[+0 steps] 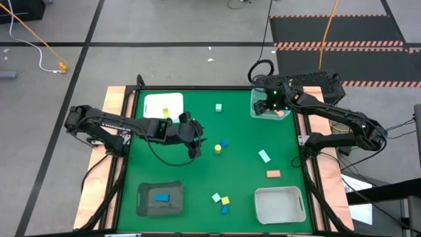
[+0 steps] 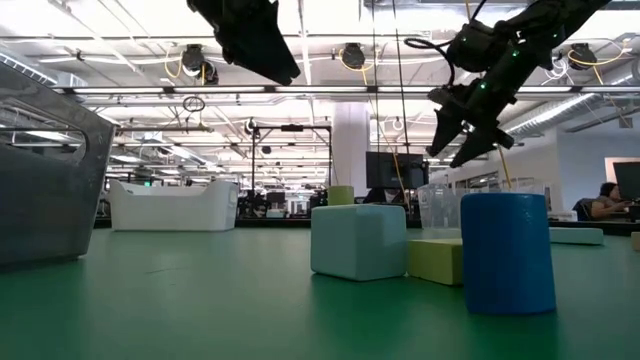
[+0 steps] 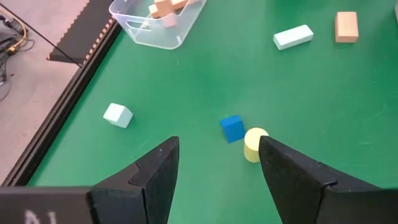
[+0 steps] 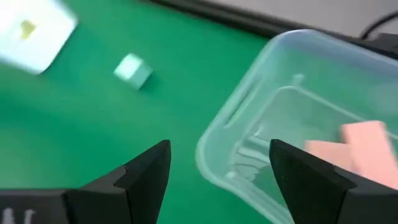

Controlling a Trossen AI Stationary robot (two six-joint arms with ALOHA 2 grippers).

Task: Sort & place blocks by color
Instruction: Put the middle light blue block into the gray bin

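The left gripper (image 1: 195,141), released and empty, hovers near the yellow cylinder (image 1: 217,149). It likely stays there next. The right gripper (image 1: 266,109), also released, hangs over the clear tray (image 1: 253,99).

This was a big open robotics lab or industrial workspace. The green-topped table (image 1: 197,171) stood on a bare grey concrete floor (image 1: 164,26), with hazard-striped black mats (image 1: 342,29) past its far right corner and cables (image 1: 33,39) trailing across the floor. Level across the table, exposed ceiling ducts and lights (image 2: 350,55) and monitors (image 2: 390,170) filled the hall behind.
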